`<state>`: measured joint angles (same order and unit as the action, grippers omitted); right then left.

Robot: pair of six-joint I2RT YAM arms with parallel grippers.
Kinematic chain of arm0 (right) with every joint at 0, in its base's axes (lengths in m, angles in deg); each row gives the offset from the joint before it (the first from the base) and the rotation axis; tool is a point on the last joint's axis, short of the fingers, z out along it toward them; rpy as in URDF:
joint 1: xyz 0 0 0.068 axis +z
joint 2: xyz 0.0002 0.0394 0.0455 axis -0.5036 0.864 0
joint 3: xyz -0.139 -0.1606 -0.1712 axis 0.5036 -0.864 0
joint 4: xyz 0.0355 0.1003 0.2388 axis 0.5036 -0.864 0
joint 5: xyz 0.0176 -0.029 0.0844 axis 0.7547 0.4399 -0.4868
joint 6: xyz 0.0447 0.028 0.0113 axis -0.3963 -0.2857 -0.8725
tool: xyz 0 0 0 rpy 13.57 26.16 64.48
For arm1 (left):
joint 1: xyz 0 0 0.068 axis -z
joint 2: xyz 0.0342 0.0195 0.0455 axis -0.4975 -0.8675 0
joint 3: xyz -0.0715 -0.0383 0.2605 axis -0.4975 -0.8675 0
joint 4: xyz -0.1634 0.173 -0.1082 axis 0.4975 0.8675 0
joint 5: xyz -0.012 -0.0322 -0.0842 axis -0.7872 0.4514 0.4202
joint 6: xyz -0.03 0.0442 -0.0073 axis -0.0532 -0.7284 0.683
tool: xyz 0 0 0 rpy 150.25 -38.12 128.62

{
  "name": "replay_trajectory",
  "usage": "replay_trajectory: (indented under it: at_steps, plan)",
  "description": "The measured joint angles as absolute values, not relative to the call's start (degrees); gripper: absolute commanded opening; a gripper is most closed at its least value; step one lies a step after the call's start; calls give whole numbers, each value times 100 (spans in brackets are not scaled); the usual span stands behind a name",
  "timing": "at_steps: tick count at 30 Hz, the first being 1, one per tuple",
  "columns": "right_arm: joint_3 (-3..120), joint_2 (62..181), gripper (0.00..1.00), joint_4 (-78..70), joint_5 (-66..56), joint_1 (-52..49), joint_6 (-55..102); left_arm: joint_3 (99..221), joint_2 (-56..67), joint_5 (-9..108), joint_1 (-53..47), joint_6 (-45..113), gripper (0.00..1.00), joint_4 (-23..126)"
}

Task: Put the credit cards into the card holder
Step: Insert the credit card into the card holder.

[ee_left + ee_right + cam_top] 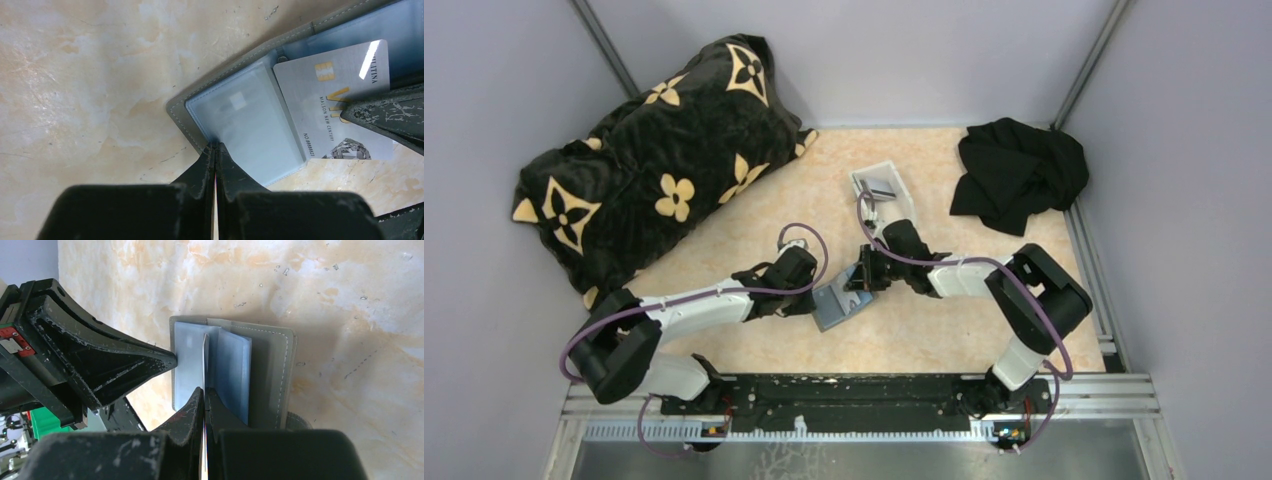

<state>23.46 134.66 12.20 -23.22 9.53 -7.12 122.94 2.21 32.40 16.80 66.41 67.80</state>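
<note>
The grey card holder (839, 305) lies open on the table between my two grippers. My left gripper (812, 300) is shut on the edge of its near panel, at a clear sleeve (250, 120); in the left wrist view the fingertips (215, 145) meet on the holder's rim (225, 70). My right gripper (864, 283) is shut on a silvery credit card (340, 100), which reaches into the holder. In the right wrist view the card (205, 360) shows edge-on between sleeves of the holder (270, 370), above my right gripper (205, 390). The left gripper's finger (125, 365) touches the holder's left edge.
A small white tray (882, 188) with something grey inside stands behind the right gripper. A black cloth (1019, 175) lies at the back right. A large black pillow with tan flowers (654, 160) fills the back left. Walls enclose the table.
</note>
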Motion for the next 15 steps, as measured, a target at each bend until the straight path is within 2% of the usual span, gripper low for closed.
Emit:
replay_trajectory:
  at_steps: [15]
  plan:
    - [2346,13458,0,1170,-2298,979,-712,12294,216,3238,1686,6641,3,6769]
